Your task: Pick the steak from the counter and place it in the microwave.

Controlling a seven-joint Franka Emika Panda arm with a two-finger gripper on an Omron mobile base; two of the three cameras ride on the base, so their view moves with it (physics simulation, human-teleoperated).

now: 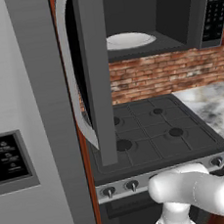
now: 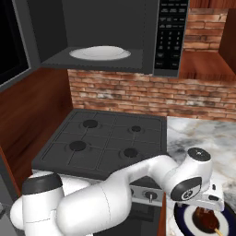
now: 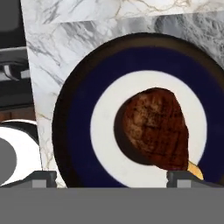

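The microwave (image 2: 110,37) hangs open above the stove (image 2: 106,138), a white plate (image 2: 99,53) inside. Right of the stove, on the marble table (image 3: 65,48), a blue-ringed dish (image 3: 78,127) holds the steak (image 3: 155,129). The claw (image 3: 111,178) hovers over it, open, fingertips (image 3: 43,178) straddling.

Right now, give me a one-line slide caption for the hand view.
Open gripper poised over the steak on a blue-ringed plate on the marbled counter.

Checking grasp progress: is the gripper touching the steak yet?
Cannot tell. In the hand view the gripper straddles the steak, but no contact or gap shows plainly.
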